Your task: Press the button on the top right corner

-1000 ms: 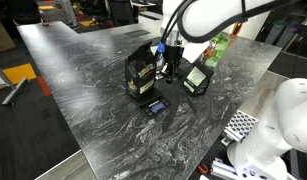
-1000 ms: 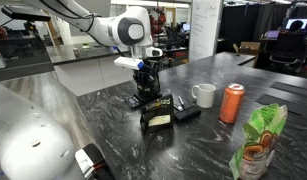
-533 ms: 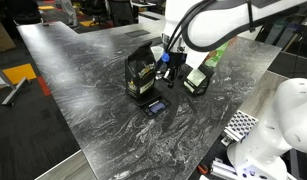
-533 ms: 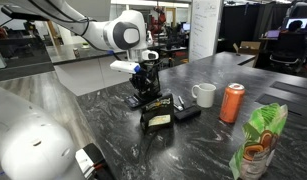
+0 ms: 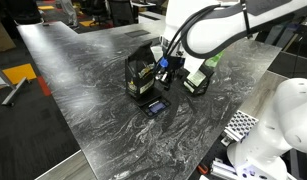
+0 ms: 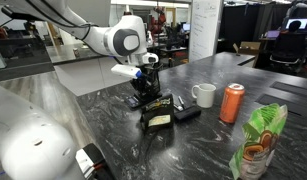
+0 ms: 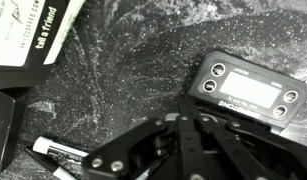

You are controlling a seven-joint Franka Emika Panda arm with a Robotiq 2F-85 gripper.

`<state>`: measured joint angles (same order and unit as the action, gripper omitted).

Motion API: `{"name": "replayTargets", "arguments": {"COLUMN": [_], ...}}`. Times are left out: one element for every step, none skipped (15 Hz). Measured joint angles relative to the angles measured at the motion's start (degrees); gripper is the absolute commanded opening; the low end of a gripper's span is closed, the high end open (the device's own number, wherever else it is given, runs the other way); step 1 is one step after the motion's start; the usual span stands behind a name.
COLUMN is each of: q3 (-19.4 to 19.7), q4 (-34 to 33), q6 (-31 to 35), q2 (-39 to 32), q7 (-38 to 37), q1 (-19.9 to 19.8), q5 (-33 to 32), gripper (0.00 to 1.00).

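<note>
In the wrist view a black timer-like device (image 7: 255, 90) with a pale display lies at the upper right. It has round buttons at its corners: two on the left end (image 7: 219, 69) and two on the right end (image 7: 290, 96). My gripper (image 7: 183, 103) is shut and empty, its tips just beside the device's lower-left edge, apart from the buttons. In both exterior views the gripper (image 5: 163, 72) (image 6: 145, 86) hangs low over the dark marble table, between a black bag (image 5: 141, 75) and the device (image 5: 196, 80).
A coffee bag labelled "tell a friend" (image 7: 38, 40) lies left of the gripper. A small dark gadget (image 5: 156, 105) sits in front of the black bag. A white mug (image 6: 203, 95), an orange can (image 6: 231, 103) and a green bag (image 6: 258, 140) stand on the table.
The arm has shifted a little sideways, carrying the shut gripper closer to the black bag and slightly lower. The objects on the table have not moved.
</note>
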<state>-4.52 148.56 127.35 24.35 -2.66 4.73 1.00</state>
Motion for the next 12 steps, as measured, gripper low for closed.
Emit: {"name": "replayTargets", "arguments": {"q3": [-0.01, -0.02, -0.04, -0.06, -0.08, -0.08, -0.09, -0.09, -0.09, -0.09, -0.08, -0.06], "q4": [0.05, 0.11, 0.19, 0.28, 0.35, 0.36, 0.37, 0.36, 0.37, 0.35, 0.29, 0.29], "q6": [0.23, 0.45, 0.68, 0.95, 1.2, 1.53, 1.87, 2.16, 2.47, 2.82, 2.91, 3.01], "q2": [-0.48, -1.04, -1.57, -2.13, -2.69, -3.25, -3.8, -4.31, -4.75, -5.13, -5.18, -5.21], "q7": [0.0, 0.0, 0.0, 0.0, 0.0, 0.0, 0.0, 0.0, 0.0, 0.0, 0.0, 0.0], "q1": [0.3, 0.65, 1.0, 1.4, 1.75, 2.05, 2.34, 2.57, 2.75, 2.88, 2.88, 2.88], "q5": [0.43, 0.89, 1.35, 1.85, 2.29, 2.72, 3.04, 3.3, 3.55, 3.78, 3.92, 4.07], "gripper": [0.0, 0.0, 0.0, 0.0, 0.0, 0.0, 0.0, 0.0, 0.0, 0.0, 0.0, 0.0]}}
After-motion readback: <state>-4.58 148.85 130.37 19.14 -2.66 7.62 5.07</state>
